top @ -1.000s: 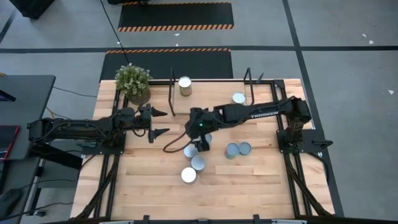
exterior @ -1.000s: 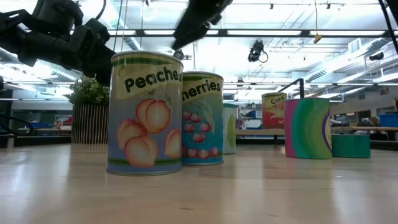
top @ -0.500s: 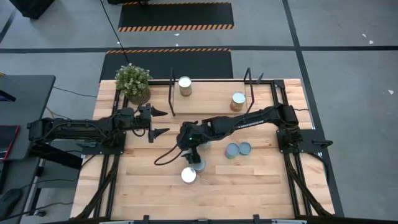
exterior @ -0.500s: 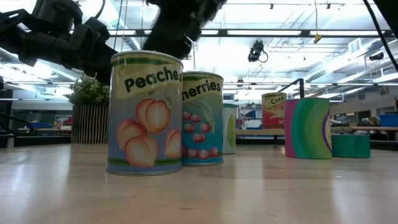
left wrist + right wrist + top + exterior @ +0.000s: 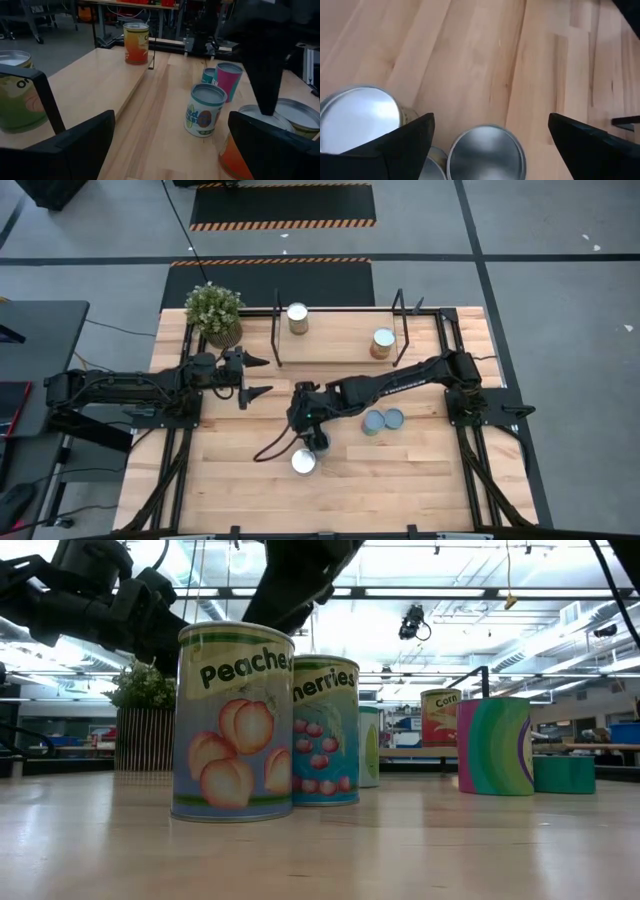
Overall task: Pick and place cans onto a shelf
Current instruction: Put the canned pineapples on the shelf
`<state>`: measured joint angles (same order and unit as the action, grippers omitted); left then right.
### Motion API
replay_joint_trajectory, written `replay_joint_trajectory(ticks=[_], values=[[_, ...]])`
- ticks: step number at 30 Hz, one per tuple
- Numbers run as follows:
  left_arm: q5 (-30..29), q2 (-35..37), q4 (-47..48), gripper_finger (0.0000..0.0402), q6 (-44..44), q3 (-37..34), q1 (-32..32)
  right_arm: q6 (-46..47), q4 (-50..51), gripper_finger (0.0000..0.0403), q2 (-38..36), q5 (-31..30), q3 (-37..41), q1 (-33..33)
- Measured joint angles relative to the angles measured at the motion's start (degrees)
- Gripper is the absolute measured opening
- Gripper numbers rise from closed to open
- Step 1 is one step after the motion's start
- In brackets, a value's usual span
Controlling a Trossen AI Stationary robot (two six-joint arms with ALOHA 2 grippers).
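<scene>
My right gripper (image 5: 312,434) (image 5: 491,120) is open and points down over a cluster of cans near the table's middle. One silver can top (image 5: 487,152) lies between its fingers, untouched, and another can (image 5: 357,117) is beside it. The low view shows the peaches can (image 5: 232,720) and the cherries can (image 5: 323,730) standing upright. One can (image 5: 303,462) stands toward the near edge. Two cans (image 5: 374,422) (image 5: 394,418) stand to the right. Two cans (image 5: 297,317) (image 5: 382,342) stand on the shelf (image 5: 340,330). My left gripper (image 5: 256,376) (image 5: 170,120) is open and empty, left of the shelf.
A potted plant (image 5: 215,312) stands at the far left corner, beside the shelf's left black end frame (image 5: 277,330). The right end frame (image 5: 400,320) stands beside the far right can. A dark cable (image 5: 272,445) trails from my right arm over the table.
My right gripper has swung from beside the shelf toward the table's near edge and a little left, and has come down over the can cluster. Its arm now covers cans that showed in the high view before. The cans have stayed in place.
</scene>
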<state>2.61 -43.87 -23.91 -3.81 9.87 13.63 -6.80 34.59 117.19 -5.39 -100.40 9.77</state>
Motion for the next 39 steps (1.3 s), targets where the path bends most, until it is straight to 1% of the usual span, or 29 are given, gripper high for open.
replay_joint_trajectory(ticks=[5, 7, 16, 20, 24, 32, 37, 39], values=[[0.0, 0.0, 0.0, 0.0396, 0.0, 0.0, 0.0, -1.4, 0.3, 0.0400, 1.3, -0.1, 0.2, -0.2], [0.0, 0.0, 0.1, 0.0396, 0.0, 0.0, 0.0, -1.8, -1.2, 0.0400, 2.3, -0.1, 0.2, -0.2], [0.0, 0.0, 0.2, 0.0396, 0.0, 0.0, 0.0, -2.5, -1.3, 0.0400, 2.8, -1.3, 0.7, -0.4], [0.0, 0.0, 0.2, 0.0396, 0.0, 0.0, 0.0, -0.9, 1.0, 0.0400, 2.8, -1.4, 0.8, -0.6], [0.0, 0.0, 0.2, 0.0396, 0.0, 0.0, -0.1, -0.7, 1.1, 0.0400, 2.8, -2.5, 1.7, -0.7], [0.0, 0.0, -0.3, 0.0396, 0.0, 0.0, -0.1, -0.3, 2.7, 0.0400, 2.7, -2.4, 1.7, -1.5], [0.0, 0.0, -0.3, 0.0396, 0.0, 0.0, -0.1, 0.6, 6.1, 0.0400, 2.7, -2.1, 1.7, -2.6], [0.0, 0.0, -0.5, 0.0396, 0.0, 0.0, -0.1, 1.0, 7.7, 0.0400, 2.9, -0.7, 1.8, -3.3]])
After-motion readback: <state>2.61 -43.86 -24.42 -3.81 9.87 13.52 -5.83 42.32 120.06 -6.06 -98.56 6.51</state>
